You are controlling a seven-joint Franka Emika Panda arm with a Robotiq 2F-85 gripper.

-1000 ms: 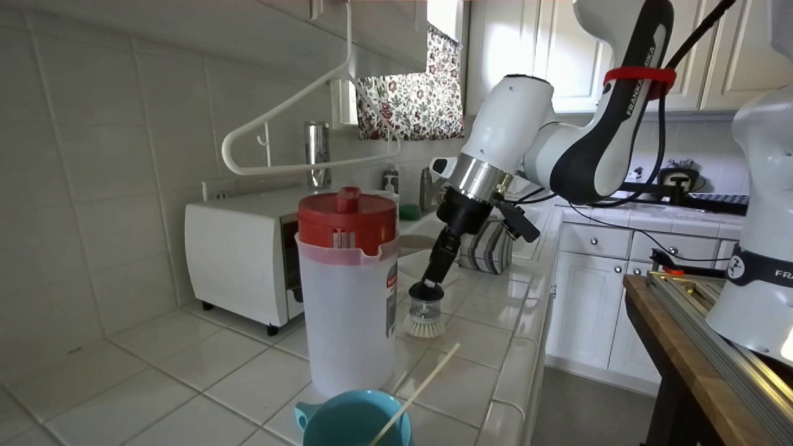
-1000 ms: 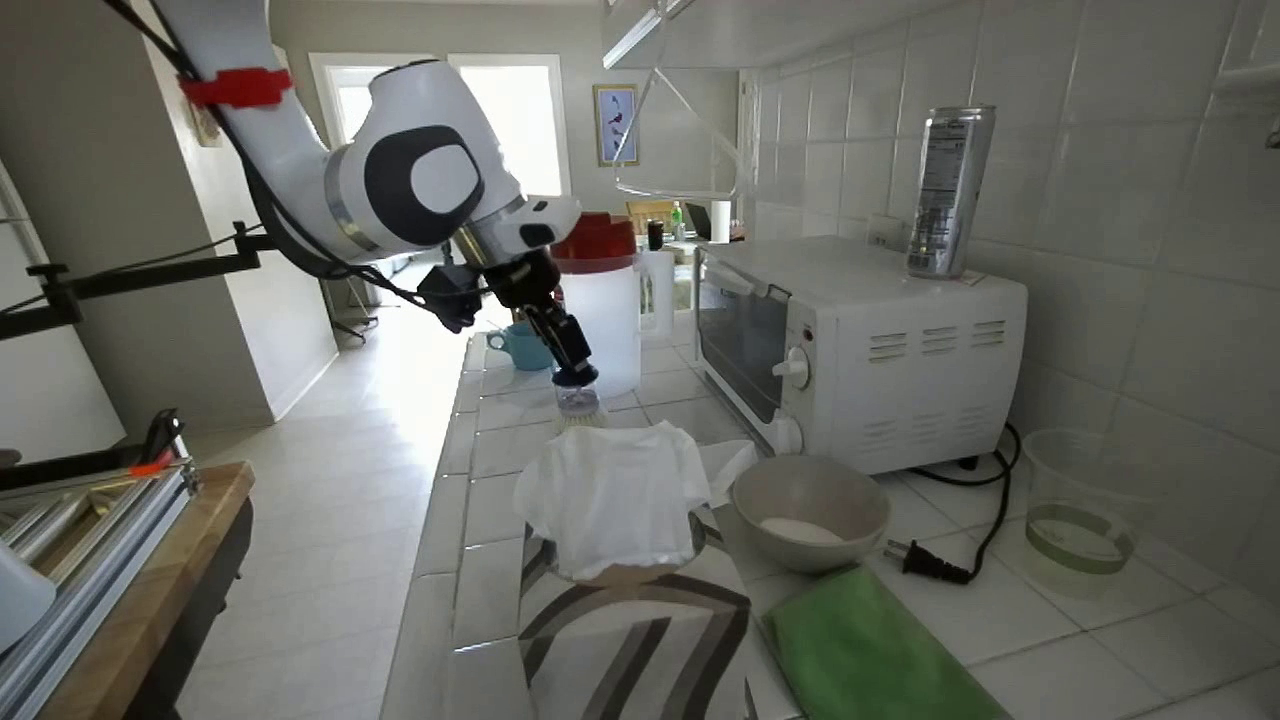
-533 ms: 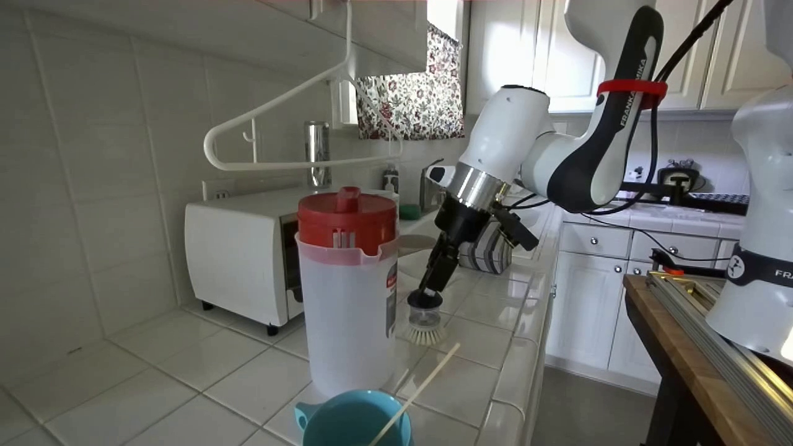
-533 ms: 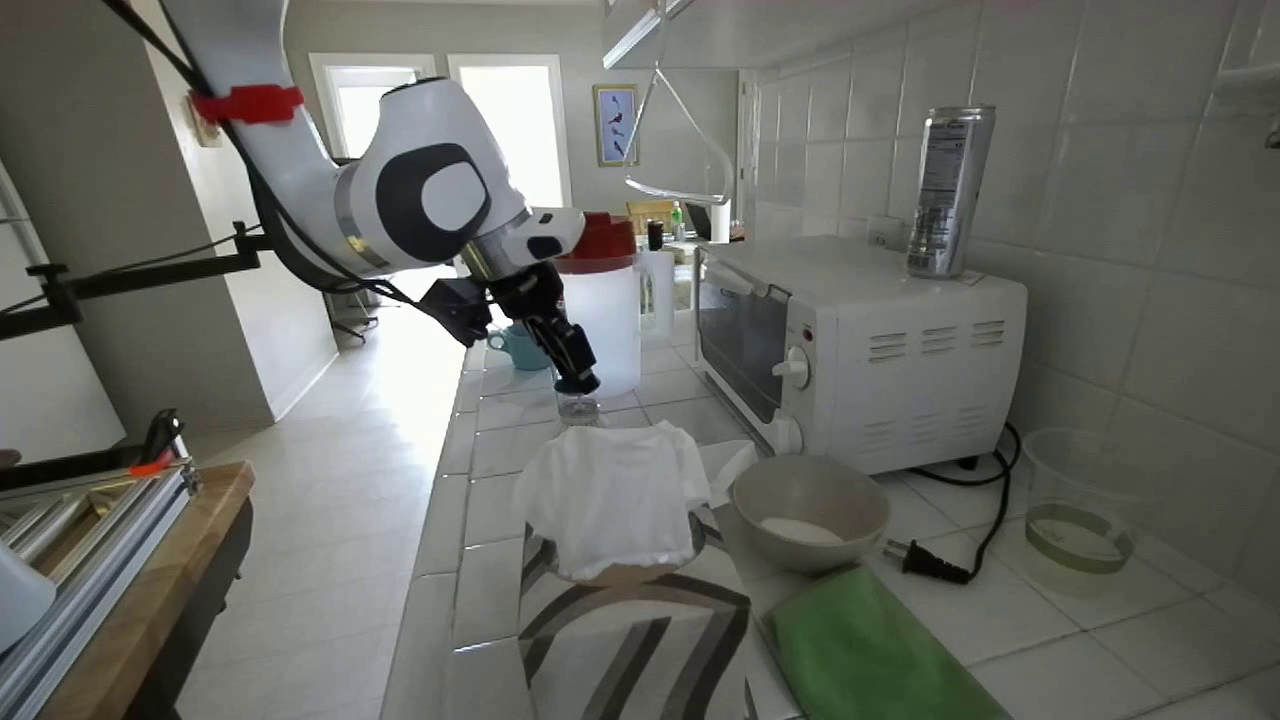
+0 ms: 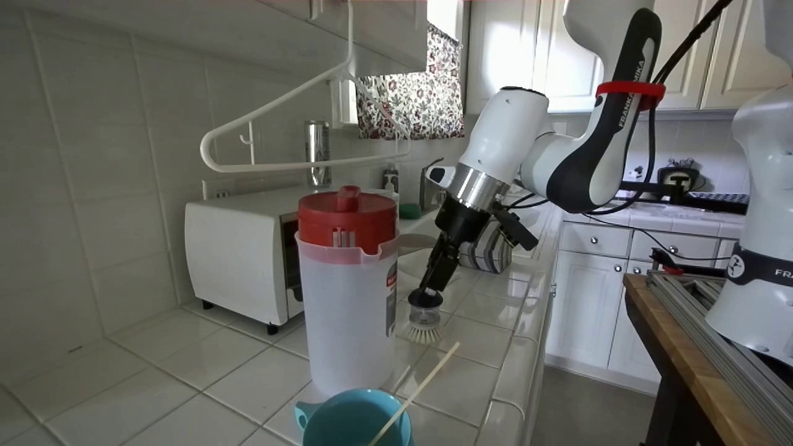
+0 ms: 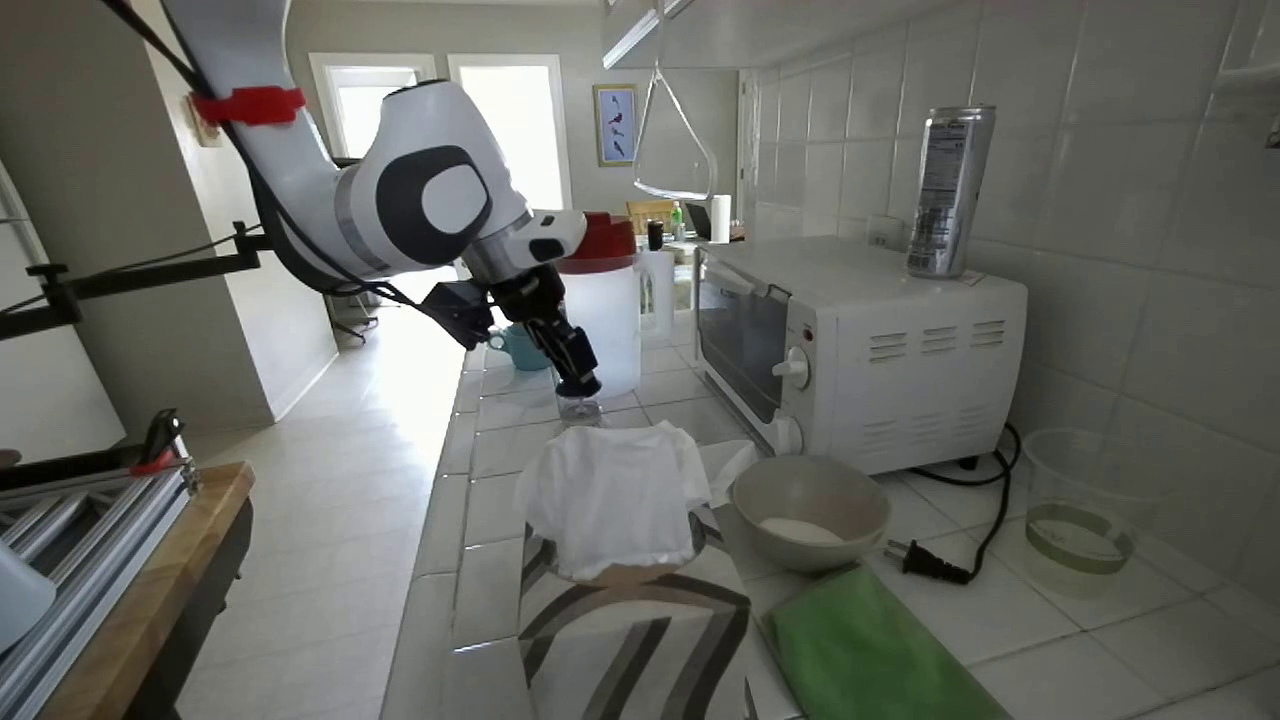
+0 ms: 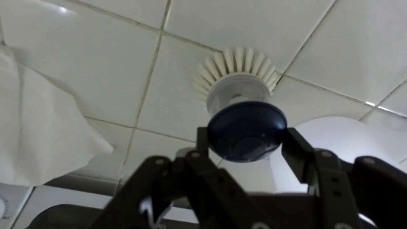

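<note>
Arm (image 5: 505, 130) reaches in from the upper right in an exterior view, its last links slanting toward lower left, so the gripper (image 7: 244, 136) hangs tilted over the tiled counter (image 5: 471, 341) near mid-frame. In the wrist view the fingers (image 7: 295, 146) stand partway apart, clamped on opposite sides of the dark cap of a scrub brush (image 7: 240, 92), just right of centre, bristles downward. Whether these touch the counter is unclear. In an exterior view, a red-lidded pitcher (image 5: 350, 310) stands left of the brush.
</note>
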